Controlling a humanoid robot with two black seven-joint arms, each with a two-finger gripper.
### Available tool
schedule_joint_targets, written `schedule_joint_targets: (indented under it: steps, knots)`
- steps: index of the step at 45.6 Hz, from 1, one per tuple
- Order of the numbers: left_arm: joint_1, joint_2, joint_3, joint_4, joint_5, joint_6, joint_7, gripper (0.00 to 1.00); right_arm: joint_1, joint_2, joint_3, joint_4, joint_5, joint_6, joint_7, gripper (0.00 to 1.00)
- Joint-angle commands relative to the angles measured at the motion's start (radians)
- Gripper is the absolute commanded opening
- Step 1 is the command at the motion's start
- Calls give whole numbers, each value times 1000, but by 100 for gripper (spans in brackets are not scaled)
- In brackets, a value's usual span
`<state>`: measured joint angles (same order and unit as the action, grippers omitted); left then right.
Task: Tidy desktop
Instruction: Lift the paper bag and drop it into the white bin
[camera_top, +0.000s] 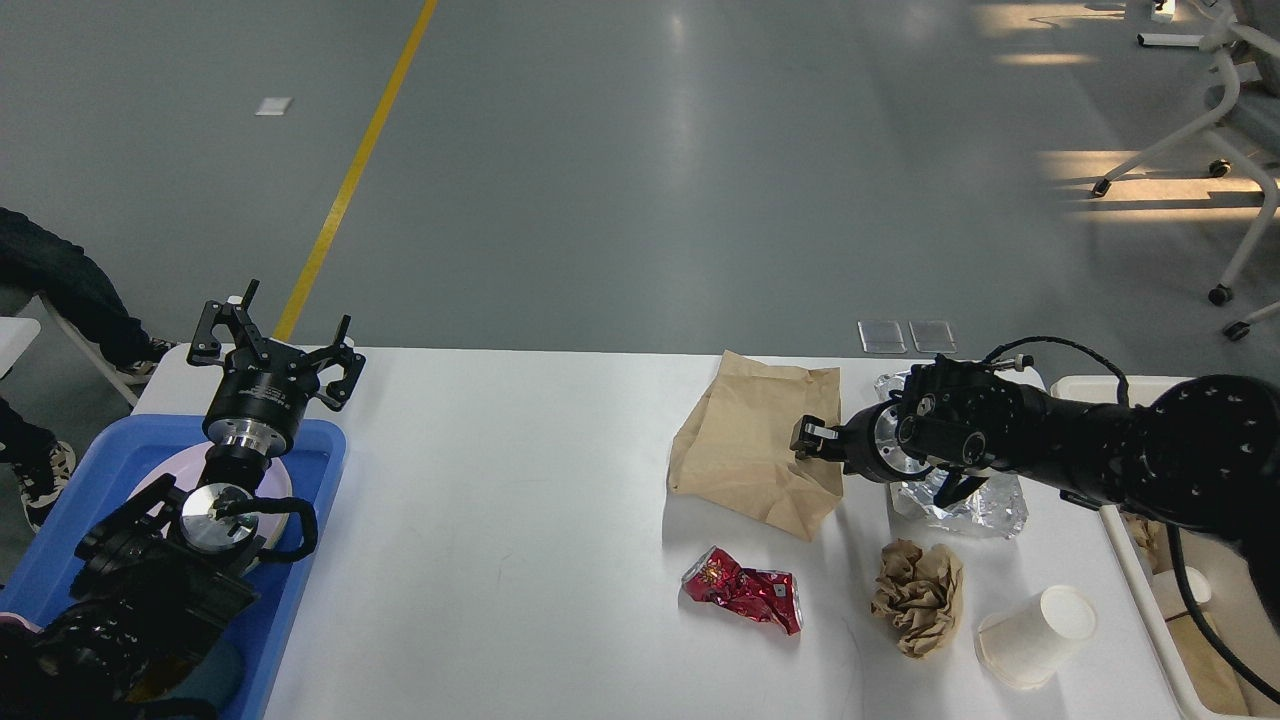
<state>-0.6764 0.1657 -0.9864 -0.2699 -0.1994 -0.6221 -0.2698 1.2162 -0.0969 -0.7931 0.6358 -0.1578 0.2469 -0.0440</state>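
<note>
The white desktop (500, 520) carries litter on its right half: a flat brown paper bag (745, 440), a crushed red can (742, 590), a crumpled brown paper ball (918, 595), a white paper cup (1035, 635) on its side and a silver foil bag (985, 505). My right gripper (808, 438) sits low at the paper bag's right edge, seen end-on, so its fingers cannot be told apart. My left gripper (275, 338) stands open over the far end of the blue tray (320, 450), holding nothing.
A white plate (150, 480) lies in the blue tray, mostly behind my left arm. A cream bin (1085, 385) with discarded cups and paper stands off the table's right edge. A seated person's legs (60, 290) show at far left.
</note>
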Motion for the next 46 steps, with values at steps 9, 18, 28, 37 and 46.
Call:
schedule_joint_targets:
  steps: [9,18,28,37,46]
  knots:
    - [0,0,0,0,0,1,0,97,19,-4,35,36,12,11,0,0]
    - [0,0,0,0,0,-1,0,97,72,-87,117,113,12,28,0,0]
    - [0,0,0,0,0,1,0,97,212,-250,158,235,12,77,0,0]
    - [0,0,0,0,0,1,0,97,374,-400,160,277,14,173,0,0]
    - [0,0,0,1,0,1,0,97,522,-543,160,282,14,255,1,0]
